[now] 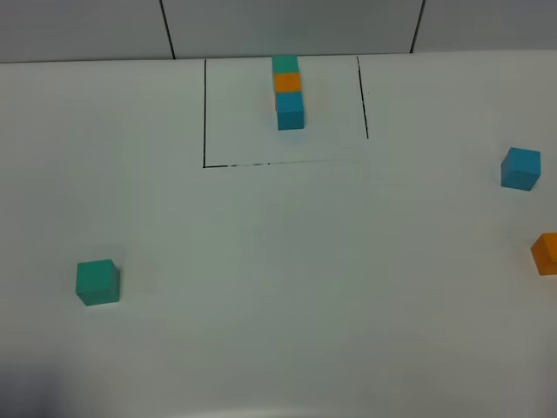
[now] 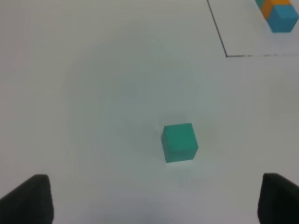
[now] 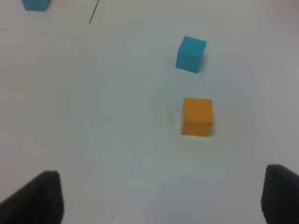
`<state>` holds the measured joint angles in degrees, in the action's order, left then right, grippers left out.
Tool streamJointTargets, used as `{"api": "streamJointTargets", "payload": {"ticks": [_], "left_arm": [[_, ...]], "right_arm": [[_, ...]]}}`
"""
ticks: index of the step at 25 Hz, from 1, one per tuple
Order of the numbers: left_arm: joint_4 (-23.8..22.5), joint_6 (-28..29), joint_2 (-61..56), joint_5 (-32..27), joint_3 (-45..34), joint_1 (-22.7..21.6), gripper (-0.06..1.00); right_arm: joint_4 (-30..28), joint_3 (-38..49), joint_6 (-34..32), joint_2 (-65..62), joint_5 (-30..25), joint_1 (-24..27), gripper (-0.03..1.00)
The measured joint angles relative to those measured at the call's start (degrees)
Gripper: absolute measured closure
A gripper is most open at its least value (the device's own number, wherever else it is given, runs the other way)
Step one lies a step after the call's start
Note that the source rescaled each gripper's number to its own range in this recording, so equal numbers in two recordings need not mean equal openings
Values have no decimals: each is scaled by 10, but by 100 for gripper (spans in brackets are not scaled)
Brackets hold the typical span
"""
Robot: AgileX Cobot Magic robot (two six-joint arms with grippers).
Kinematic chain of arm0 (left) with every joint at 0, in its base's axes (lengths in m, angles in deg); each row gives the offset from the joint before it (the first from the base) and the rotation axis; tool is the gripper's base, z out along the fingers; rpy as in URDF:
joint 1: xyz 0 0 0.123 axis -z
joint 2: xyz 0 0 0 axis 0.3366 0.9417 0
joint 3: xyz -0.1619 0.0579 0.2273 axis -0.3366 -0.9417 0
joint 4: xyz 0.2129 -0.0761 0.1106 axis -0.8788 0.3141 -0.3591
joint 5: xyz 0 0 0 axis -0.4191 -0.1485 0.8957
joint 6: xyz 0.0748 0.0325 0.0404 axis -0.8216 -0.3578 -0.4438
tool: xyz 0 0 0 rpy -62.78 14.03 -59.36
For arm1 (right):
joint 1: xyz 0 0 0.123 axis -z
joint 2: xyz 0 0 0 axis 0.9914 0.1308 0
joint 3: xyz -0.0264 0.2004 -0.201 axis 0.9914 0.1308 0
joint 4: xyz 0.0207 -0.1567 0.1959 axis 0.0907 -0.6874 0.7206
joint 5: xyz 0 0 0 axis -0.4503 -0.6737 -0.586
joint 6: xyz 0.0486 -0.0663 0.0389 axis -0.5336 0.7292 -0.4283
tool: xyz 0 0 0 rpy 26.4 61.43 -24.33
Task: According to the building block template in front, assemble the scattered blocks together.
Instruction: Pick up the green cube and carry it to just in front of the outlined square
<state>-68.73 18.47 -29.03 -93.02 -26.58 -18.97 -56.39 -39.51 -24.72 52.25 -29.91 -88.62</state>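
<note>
Neither arm shows in the high view, so the wrist cameras have to speak for them. The left gripper (image 2: 154,198) stands wide open with nothing in it. Its two dark fingertips sit far apart, and the green cube (image 2: 179,142) lies on the bare table ahead of them, roughly on the line between them and touching neither. The right gripper (image 3: 159,193) is also spread wide and empty. The orange cube (image 3: 197,116) lies ahead of it, and the blue cube (image 3: 191,54) a little further on.

In the high view the green cube (image 1: 97,281) sits alone at the lower left of the white table (image 1: 287,287). The orange cube (image 1: 546,253) is at the right edge, partly cut off by the frame. The blue cube (image 1: 520,168) is just above it and clear of it. At the top centre, inside a thin black outline (image 1: 204,113), stands the template (image 1: 288,91): green furthest back, orange in the middle, blue nearest, all joined in a row.

None of the three loose cubes touches another, so assembly has not begun. This looks like the approach to a first pick. The next move probably calls for one gripper to drop over its cube, square to its faces, and close. The cubes must then be brought together in the template's colour order.
</note>
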Motion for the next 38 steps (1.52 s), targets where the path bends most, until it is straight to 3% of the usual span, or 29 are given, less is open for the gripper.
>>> {"api": "streamJointTargets", "payload": {"ticks": [8, 16, 21, 26, 31, 38], "left_arm": [[23, -5, 267, -2, 58, 0, -6], [42, 8, 508, 6, 64, 0, -5], [43, 22, 582, 66, 65, 8, -4], [40, 51, 634, 128, 65, 53, -4], [-3, 110, 679, 161, 66, 71, -4], [-6, 128, 731, 209, 84, 103, -4]], "right_arm": [[0, 0, 0, 0, 0, 0, 24], [0, 0, 0, 0, 0, 0, 24], [0, 0, 0, 0, 0, 0, 24], [0, 0, 0, 0, 0, 0, 24], [0, 0, 0, 0, 0, 0, 24], [0, 0, 0, 0, 0, 0, 24]]}}
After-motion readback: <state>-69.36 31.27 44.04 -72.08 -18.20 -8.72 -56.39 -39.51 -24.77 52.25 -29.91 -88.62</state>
